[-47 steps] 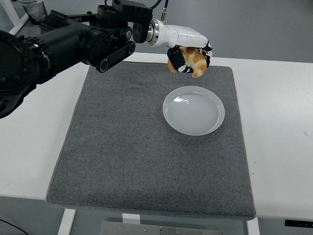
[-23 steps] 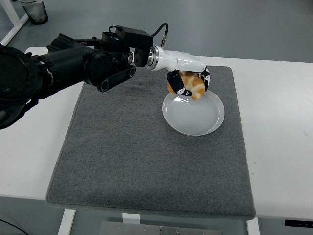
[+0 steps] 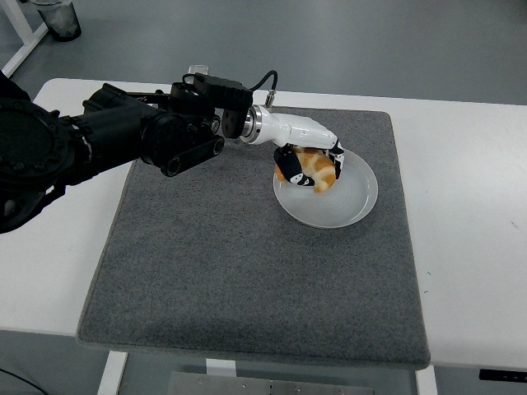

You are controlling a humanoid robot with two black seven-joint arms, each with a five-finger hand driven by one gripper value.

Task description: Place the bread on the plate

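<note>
The bread (image 3: 315, 169), a golden-brown croissant-like piece, is held in my left hand (image 3: 308, 165), whose fingers curl around it. The hand has a white shell and black fingers and reaches in from the left on a black arm. It hovers low over the left part of the white round plate (image 3: 346, 197), which lies on the grey mat at centre right. The bread looks to be at or just above the plate's surface; whether it touches I cannot tell. My right arm is out of view.
A large grey mat (image 3: 222, 263) covers the middle of the white table (image 3: 469, 214). A dark bin (image 3: 58, 18) stands on the floor at the top left, beyond the table.
My left hand has carried the bread down and nearer, from above the mat's far edge to low over the plate's left side.
</note>
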